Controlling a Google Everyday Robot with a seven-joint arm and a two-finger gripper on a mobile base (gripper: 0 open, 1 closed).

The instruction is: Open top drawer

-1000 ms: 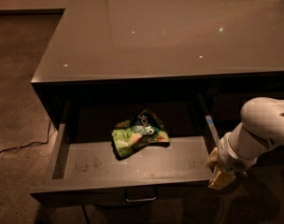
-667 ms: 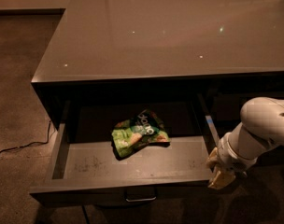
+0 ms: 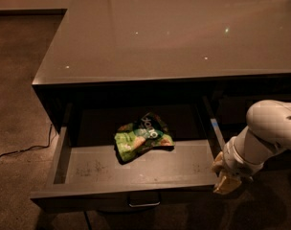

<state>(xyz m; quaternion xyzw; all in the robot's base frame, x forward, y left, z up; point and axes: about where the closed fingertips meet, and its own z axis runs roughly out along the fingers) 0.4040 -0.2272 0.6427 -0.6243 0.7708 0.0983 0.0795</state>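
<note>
You are looking at the top drawer [image 3: 95, 166] standing pulled well out from under the glossy countertop [image 3: 160, 32], its scuffed grey floor showing and its small centre handle [image 3: 144, 201] sitting on the front face. A crumpled green snack bag [image 3: 141, 138] is lying near the middle of it. Your gripper [image 3: 226, 178] is hanging just beside the drawer's right front corner, outside it; you cannot tell how far it is open

Office-type room, dim: long glossy grey counter [image 3: 160, 32] with drawers, top drawer [image 3: 136, 169] standing open, speckled hard floor [image 3: 16, 80], loose cable [image 3: 21, 150]. Gripper [image 3: 225, 178] just beside the drawer's right front corner.
</note>
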